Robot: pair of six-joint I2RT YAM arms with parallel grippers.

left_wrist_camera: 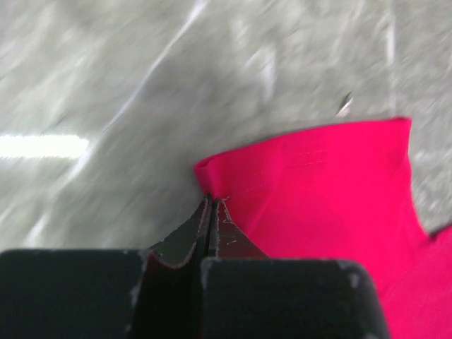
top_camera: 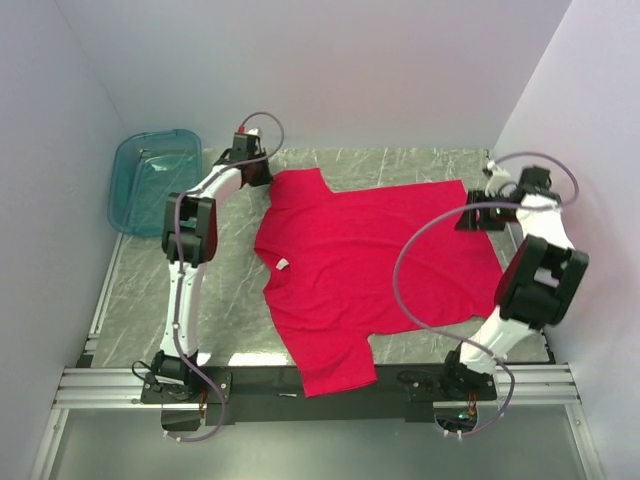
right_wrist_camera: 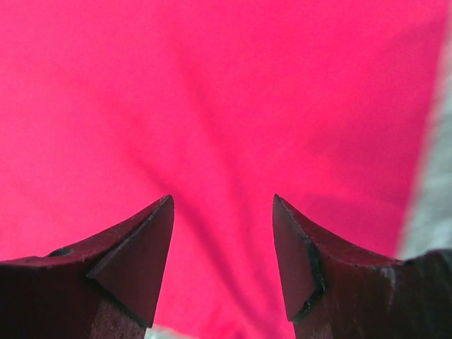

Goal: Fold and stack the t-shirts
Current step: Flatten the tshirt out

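Observation:
The red t-shirt point(top_camera: 370, 270) lies spread flat on the marbled table, its small white neck label point(top_camera: 283, 265) at the left, one sleeve at the far left and one at the near edge. My left gripper point(top_camera: 260, 172) is at the far sleeve; in the left wrist view its jaws point(left_wrist_camera: 212, 200) are shut, tips pinching the sleeve's corner point(left_wrist_camera: 318, 191). My right gripper point(top_camera: 476, 215) hovers over the shirt's far right corner. In the right wrist view it point(right_wrist_camera: 222, 201) is open with only red cloth point(right_wrist_camera: 212, 92) between the fingers.
A translucent teal plastic tub point(top_camera: 155, 180) stands at the far left, beside the left arm. Bare grey marbled table point(top_camera: 400, 165) shows behind the shirt and at the left. White walls close in on three sides.

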